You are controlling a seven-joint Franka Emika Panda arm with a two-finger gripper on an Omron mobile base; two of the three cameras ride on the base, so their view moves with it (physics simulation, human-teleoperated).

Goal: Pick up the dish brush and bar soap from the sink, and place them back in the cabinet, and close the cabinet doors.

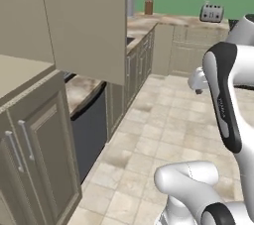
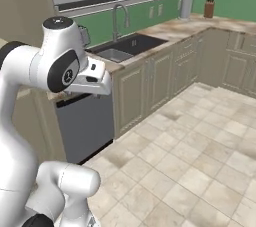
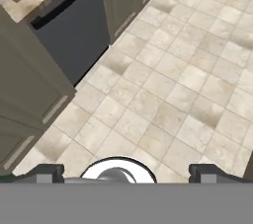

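Two dark finger tips of the gripper (image 3: 126, 172) are seen spread wide with nothing between them, pointed down at the tiled floor (image 3: 168, 85). The sink (image 2: 131, 45) is set in the counter (image 2: 170, 28) beneath the window, its faucet (image 2: 119, 18) upright (brush and soap cannot be made out). A beige cabinet door (image 1: 84, 21) is seen swung open beside the dark dishwasher (image 1: 89, 132).
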